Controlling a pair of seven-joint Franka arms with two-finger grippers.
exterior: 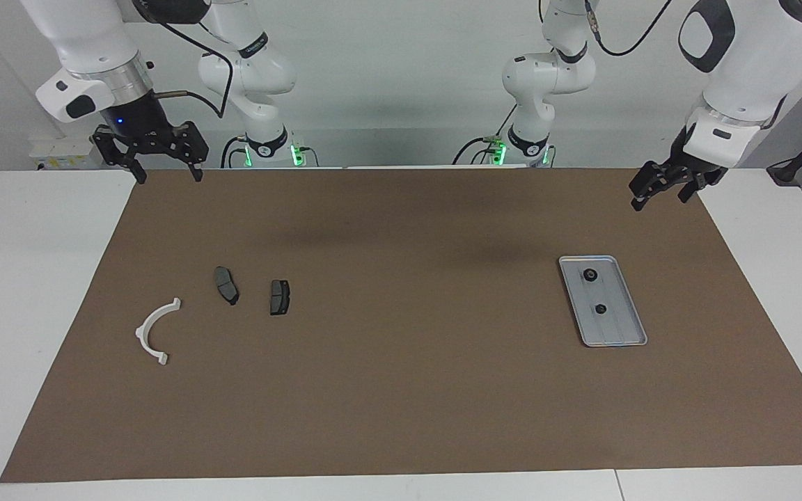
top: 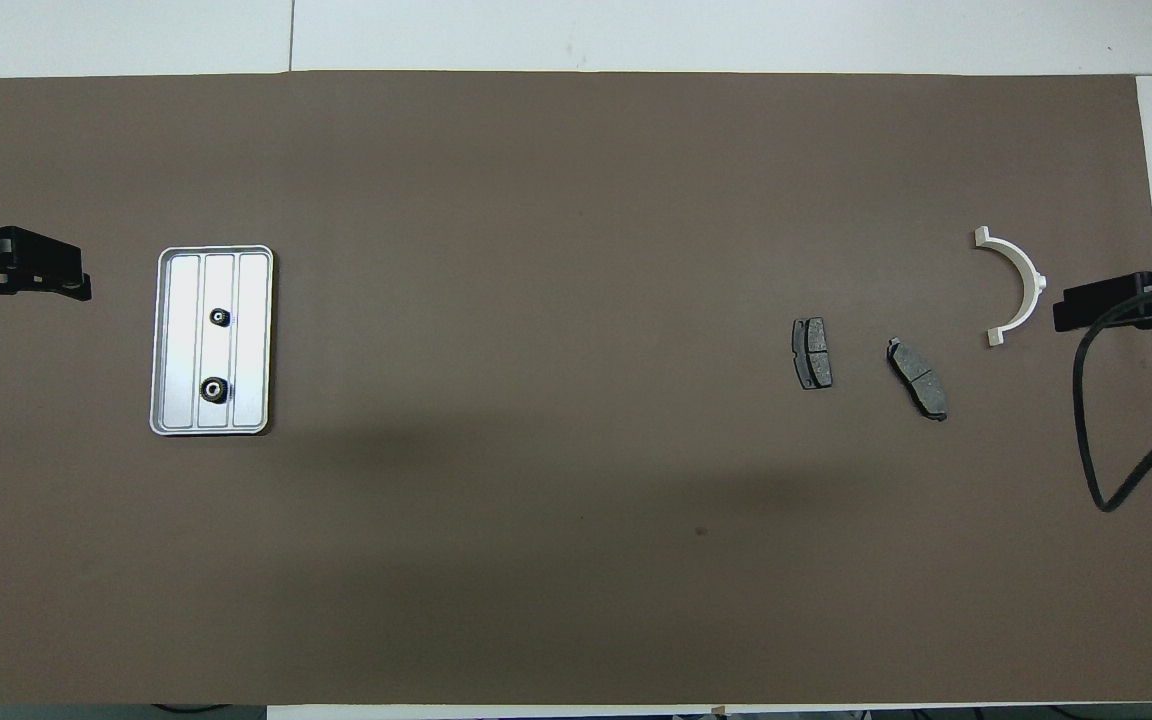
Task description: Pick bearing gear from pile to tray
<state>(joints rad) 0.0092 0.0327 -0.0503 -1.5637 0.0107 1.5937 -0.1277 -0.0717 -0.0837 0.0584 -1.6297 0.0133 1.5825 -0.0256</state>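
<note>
Facing view alone shows both white arms, cut off at the top, with green base lights, left tool [exterior: 660, 188] spread over the brown mat's [exterior: 401, 390] edge, right tool [exterior: 162, 158] spread, two small black round gears [exterior: 590, 275] in flat silver-grey metal tray [exterior: 624, 339], no readable writing.

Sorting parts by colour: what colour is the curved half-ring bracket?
White. The curved half-ring bracket shows best in the overhead view, against the brown mat.
</note>
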